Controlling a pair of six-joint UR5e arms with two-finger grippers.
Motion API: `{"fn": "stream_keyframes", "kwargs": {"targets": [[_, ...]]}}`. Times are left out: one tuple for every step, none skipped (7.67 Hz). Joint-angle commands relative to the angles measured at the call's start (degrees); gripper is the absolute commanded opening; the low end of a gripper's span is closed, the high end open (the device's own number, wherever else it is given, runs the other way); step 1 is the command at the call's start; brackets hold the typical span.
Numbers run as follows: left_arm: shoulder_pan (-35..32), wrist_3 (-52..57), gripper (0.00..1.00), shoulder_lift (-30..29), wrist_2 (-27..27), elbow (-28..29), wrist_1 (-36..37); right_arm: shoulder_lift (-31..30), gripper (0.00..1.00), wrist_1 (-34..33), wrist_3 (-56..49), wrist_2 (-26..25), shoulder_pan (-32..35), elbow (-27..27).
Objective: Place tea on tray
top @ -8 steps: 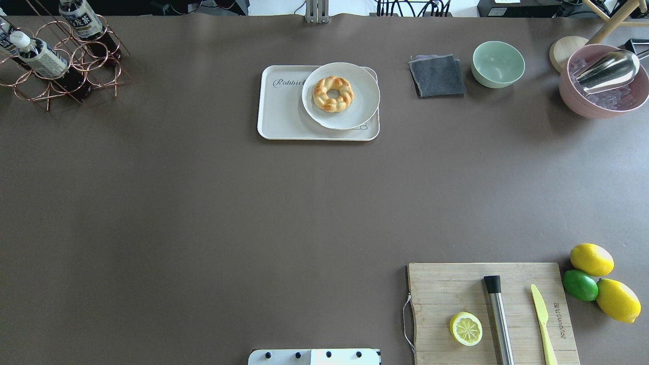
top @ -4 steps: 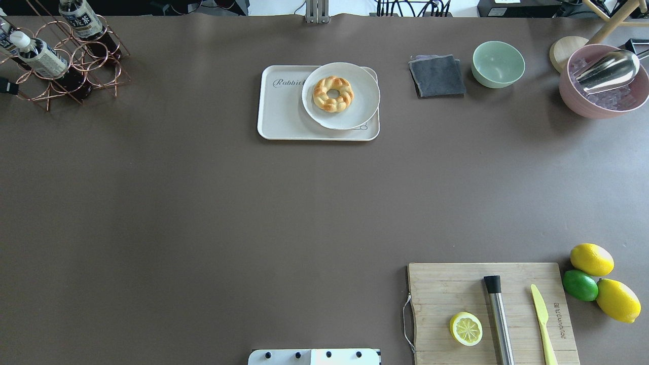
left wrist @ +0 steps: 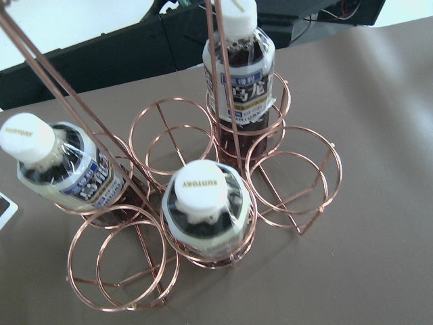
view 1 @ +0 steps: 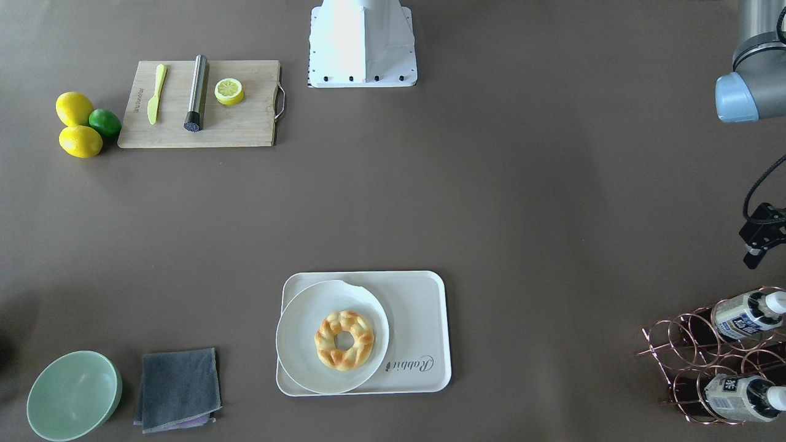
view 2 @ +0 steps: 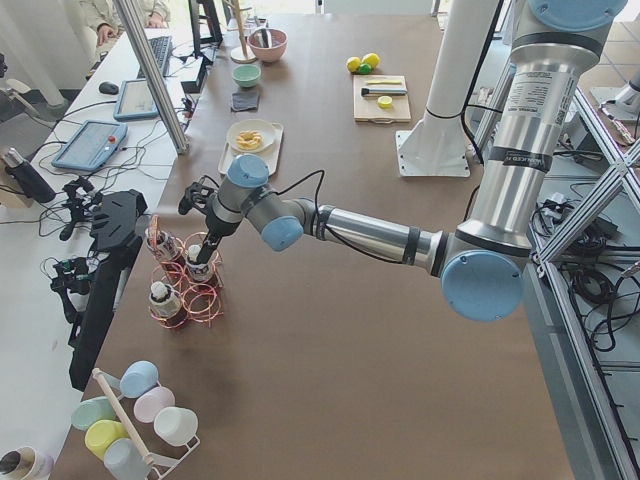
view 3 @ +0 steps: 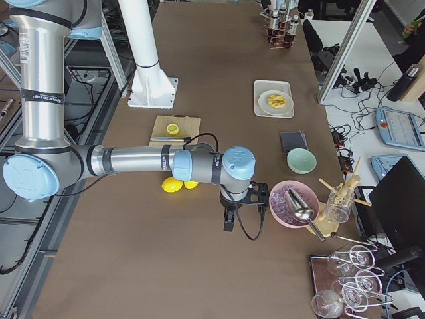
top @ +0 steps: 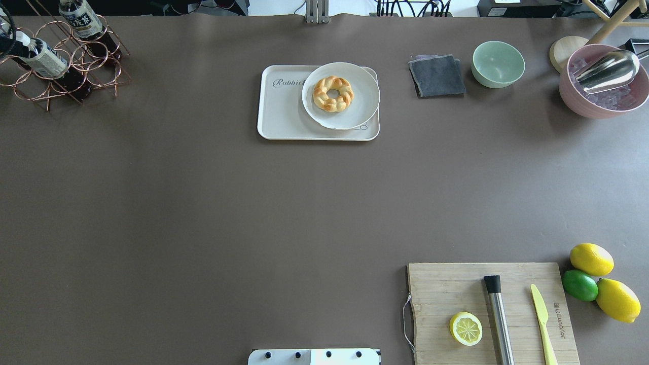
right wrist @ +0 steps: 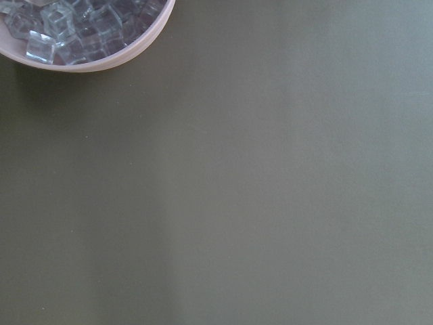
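The tea [left wrist: 203,210] is a clear bottle of dark drink with a white cap. It stands in a copper wire rack [top: 96,66] at the table's far left corner, with two like bottles beside it. It also shows in the overhead view [top: 46,61] and the front view [view 1: 742,315]. My left gripper [view 1: 754,256] hangs just above this bottle's cap, seen in the overhead view [top: 7,45] and the left view [view 2: 205,243]; I cannot tell if it is open. The cream tray [top: 281,119] lies mid-table at the far side. My right gripper [view 3: 228,219] hovers near a pink bowl; I cannot tell its state.
A white plate [top: 355,114] with a braided doughnut [top: 333,94] covers the tray's right part; its left part is bare. A grey cloth [top: 437,76], green bowl [top: 498,64], pink bowl of ice [top: 603,104], wooden board [top: 456,284], lemons and a lime [top: 580,285] lie to the right.
My left gripper has come into the overhead view at the left edge and moved towards the far side, from beside the rack to over the near bottle's cap. Nothing else has moved.
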Motion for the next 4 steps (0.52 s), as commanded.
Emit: {"fn": "stream_keyframes", "kwargs": {"targets": [[-0.2, -4.3, 0.98, -3.4, 0.7, 3.6, -1.8, 0.0, 1.0, 0.0, 0.1, 0.0, 0.0, -0.1], [-0.2, -4.5, 0.98, -4.8, 0.6, 5.4, -1.9, 0.0, 1.0, 0.0, 0.0, 0.0, 0.0, -0.1], [-0.2, -4.5, 0.98, -5.3, 0.7, 7.9, -4.4, 0.0, 1.0, 0.0, 0.0, 0.0, 0.0, -0.1], [-0.2, -4.5, 0.98, -5.6, 0.7, 10.5, -7.6, 0.0, 1.0, -0.1, 0.0, 0.0, 0.0, -0.1]]}}
